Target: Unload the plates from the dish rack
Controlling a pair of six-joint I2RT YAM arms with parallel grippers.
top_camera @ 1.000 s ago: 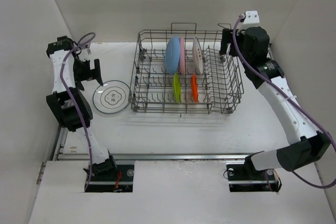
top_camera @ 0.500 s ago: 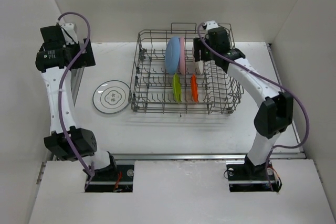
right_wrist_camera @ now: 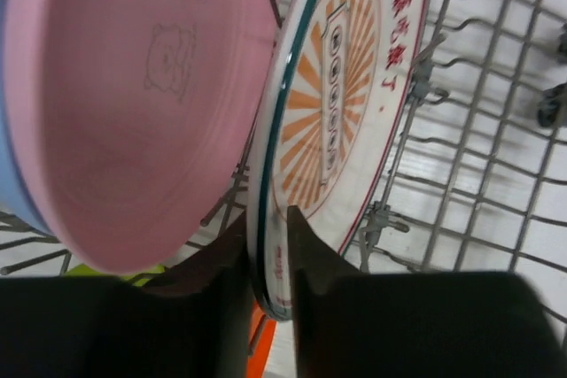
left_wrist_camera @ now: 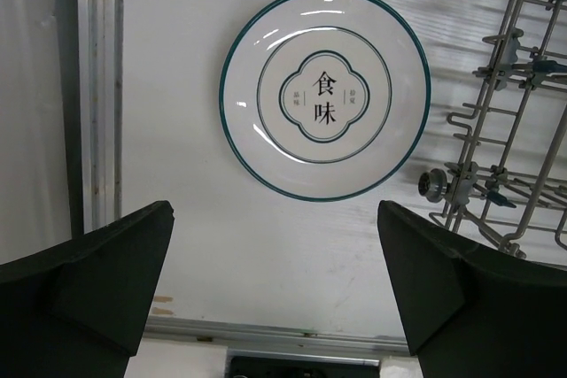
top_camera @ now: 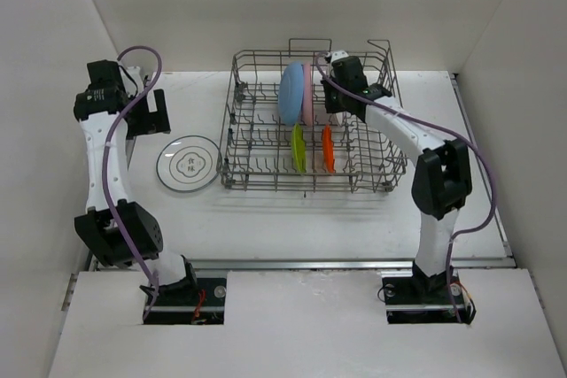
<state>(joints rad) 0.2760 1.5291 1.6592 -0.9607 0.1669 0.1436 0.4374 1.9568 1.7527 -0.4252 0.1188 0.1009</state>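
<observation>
The dish rack (top_camera: pixel 232 143) sits on the white table (top_camera: pixel 266 227), and five plates stand on edge among its tines. In the rack's far row, about the middle, the light blue plate (top_camera: pixel 289 93) leans close against the pink plate (top_camera: pixel 307 99), and the sunburst plate (right_wrist_camera: pixel 345 104) stands just right of the pink one, white with orange rays and a thin dark rim. The top camera hardly shows this last plate, since the arm covers it. In the rack's near row the lime green plate (top_camera: pixel 299 148) and the orange plate (top_camera: pixel 327 148) stand upright side by side with a gap between them. The right gripper (top_camera: pixel 333 102) reaches down into the rack's far row from the right. Its wrist camera shows the two fingers pressed on either side of the sunburst plate's lower rim, pinching it (the pink plate is close beside the left finger, but whether they touch I cannot tell). The plate sits in its slot between the wires. Outside the rack, just off its left side, a sixth plate lies flat on the table: the teal-rimmed plate (left_wrist_camera: pixel 324 99), white with a quatrefoil outline and dark characters at its centre. It is near the rack's left wall but not touching it. The left gripper (left_wrist_camera: pixel 275 289) hangs above the table left of the rack, over that plate's outer side, with its fingers spread wide and nothing between them.
</observation>
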